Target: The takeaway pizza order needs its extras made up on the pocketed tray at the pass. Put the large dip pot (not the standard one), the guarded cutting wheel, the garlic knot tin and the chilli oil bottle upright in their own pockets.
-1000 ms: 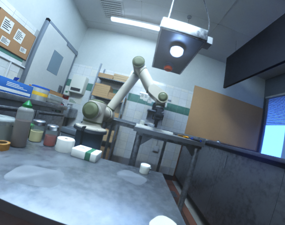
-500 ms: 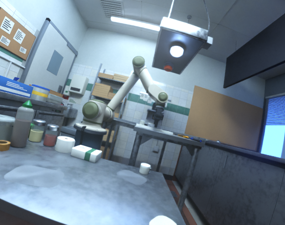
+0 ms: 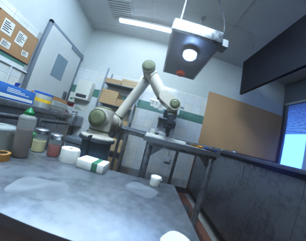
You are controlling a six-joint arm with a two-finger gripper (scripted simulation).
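My gripper [image 3: 167, 132] hangs straight down over the far steel table [image 3: 179, 145], just above a small pale item [image 3: 162, 133] that I cannot identify from this distance. The gripper is open and holds nothing. Another small pale pot [image 3: 152, 130] stands to its left on the same table. A flat pale slab [image 3: 171, 141] that may be the pocketed tray lies along the table top below the gripper, and its pockets are not visible from here. A few thin yellow and blue items [image 3: 203, 147] lie further right on that table.
Behind the far table stand a tiled wall with a green band and a shelf of cardboard boxes [image 3: 116, 93]. The near steel counter holds a squeeze bottle [image 3: 24, 133], two jars, a tape roll [image 3: 1, 155], a paper roll [image 3: 69, 154], a white box [image 3: 92, 164] and a small cup [image 3: 155, 180].
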